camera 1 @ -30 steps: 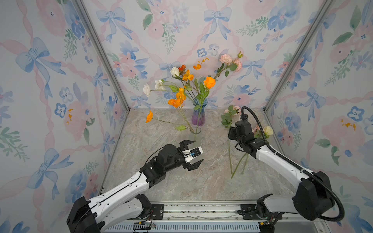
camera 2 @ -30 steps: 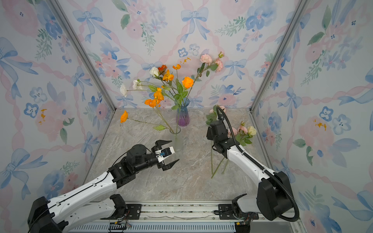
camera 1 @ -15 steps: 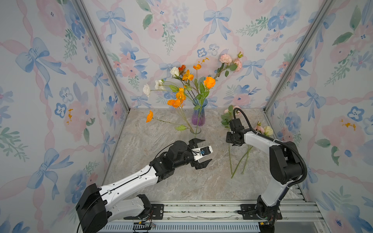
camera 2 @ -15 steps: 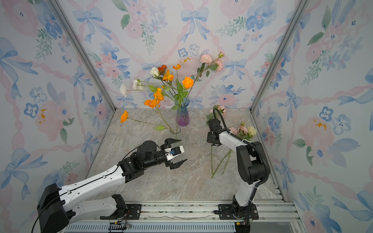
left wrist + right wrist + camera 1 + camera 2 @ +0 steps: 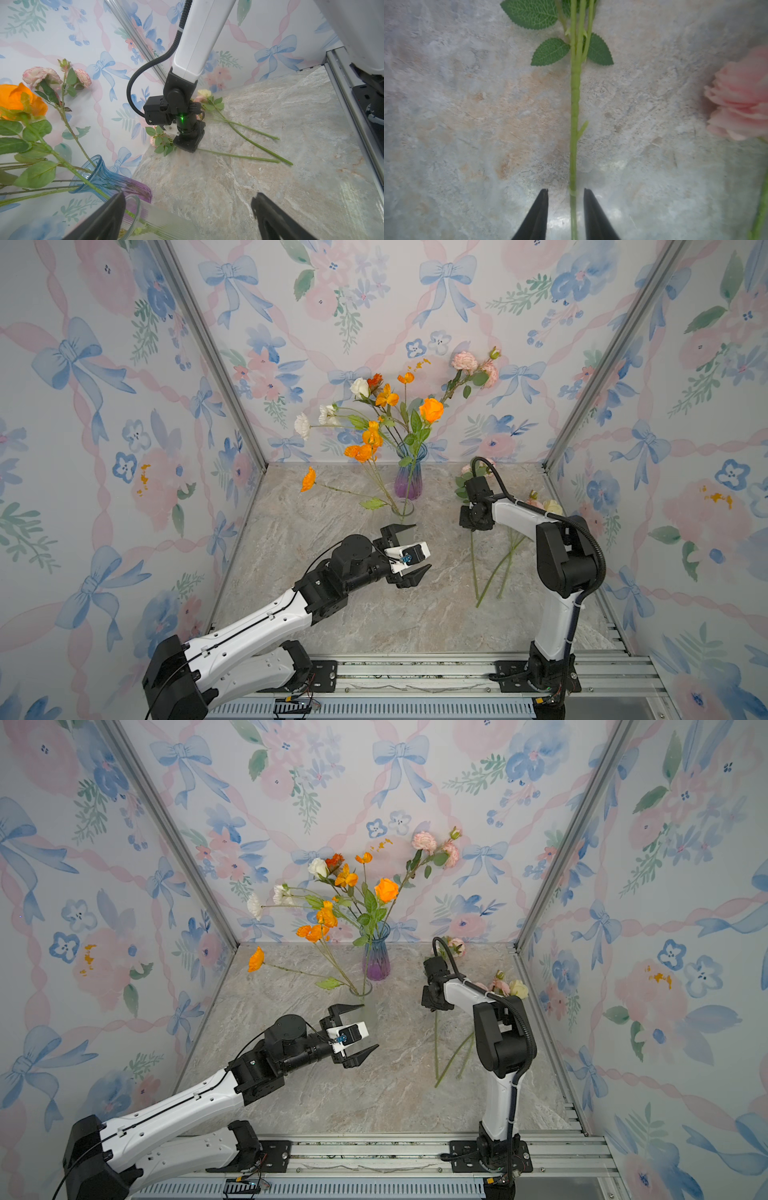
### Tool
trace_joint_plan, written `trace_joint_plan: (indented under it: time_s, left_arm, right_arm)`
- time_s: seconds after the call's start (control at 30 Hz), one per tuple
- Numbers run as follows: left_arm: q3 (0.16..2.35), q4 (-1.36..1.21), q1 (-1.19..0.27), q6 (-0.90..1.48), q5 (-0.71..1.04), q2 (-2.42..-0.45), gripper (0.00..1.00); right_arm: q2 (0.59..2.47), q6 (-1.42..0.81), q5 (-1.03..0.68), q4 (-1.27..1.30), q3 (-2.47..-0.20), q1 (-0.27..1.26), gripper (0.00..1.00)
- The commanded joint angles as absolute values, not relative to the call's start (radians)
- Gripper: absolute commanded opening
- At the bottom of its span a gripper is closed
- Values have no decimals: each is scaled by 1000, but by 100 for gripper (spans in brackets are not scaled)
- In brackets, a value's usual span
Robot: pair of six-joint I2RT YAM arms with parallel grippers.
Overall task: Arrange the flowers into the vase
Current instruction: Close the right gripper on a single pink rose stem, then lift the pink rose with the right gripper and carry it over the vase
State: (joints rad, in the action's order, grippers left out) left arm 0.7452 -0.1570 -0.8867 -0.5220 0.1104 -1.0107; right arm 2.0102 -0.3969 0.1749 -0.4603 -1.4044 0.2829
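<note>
A blue-to-purple glass vase stands at the back with orange, white and pink flowers in it. A clear ribbed glass in front of it holds orange sprays. More flowers lie on the table at the right, stems towards the front. My right gripper points down with one green stem between its narrowly parted jaws, a gap showing on each side. My left gripper hovers open and empty beside the clear glass.
Pink and pale yellow blooms rest by the right wall behind my right arm. An orange bloom leans low to the left. Wallpapered walls close three sides. A metal rail runs along the front.
My right arm has folded up over the lying stems and its jaws have narrowed around one stem. My left gripper has drifted right, towards the middle, staying wide open.
</note>
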Motion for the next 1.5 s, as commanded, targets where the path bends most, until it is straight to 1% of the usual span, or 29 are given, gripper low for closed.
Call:
trace_joint_plan:
  time_s: [0.0, 0.2, 0.37, 0.43, 0.63, 0.73, 1.0, 1.13, 1.23, 1.37, 1.47]
  left_arm:
    - [726, -168, -887, -547, 98, -995, 98]
    - [725, -167, -888, -547, 101, -996, 98]
    - [725, -167, -887, -547, 99, -992, 98]
    - [724, -167, -888, -548, 100, -991, 98]
    - [727, -166, -888, -546, 104, -989, 98]
    - [727, -167, -888, -548, 97, -982, 98]
    - [724, -156, -887, -563, 57, -938, 98]
    - [715, -153, -870, -577, 25, -894, 98]
    - [716, -155, -841, -574, 32, -860, 98]
    - [713, -173, -797, -552, 36, -830, 98]
    - [725, -202, -775, -486, -52, -854, 98]
  right_arm:
    - [2052, -403, 200, -532, -1434, 277, 32]
    - [2050, -413, 190, -532, -1409, 278, 29]
    - [2030, -415, 180, -515, -1366, 284, 22]
    - [2022, -417, 181, -503, -1347, 288, 18]
    - [2004, -417, 180, -499, -1314, 301, 8]
    - [1983, -406, 188, -494, -1304, 312, 0]
    - [1838, -383, 161, -423, -1269, 375, 0]
    - [1707, -472, 111, -351, -1195, 379, 0]
    - [1592, -551, 78, -292, -1132, 376, 0]
    - [1455, -659, 81, -223, -1068, 376, 0]
    - [1348, -707, 112, -162, -1036, 386, 0]
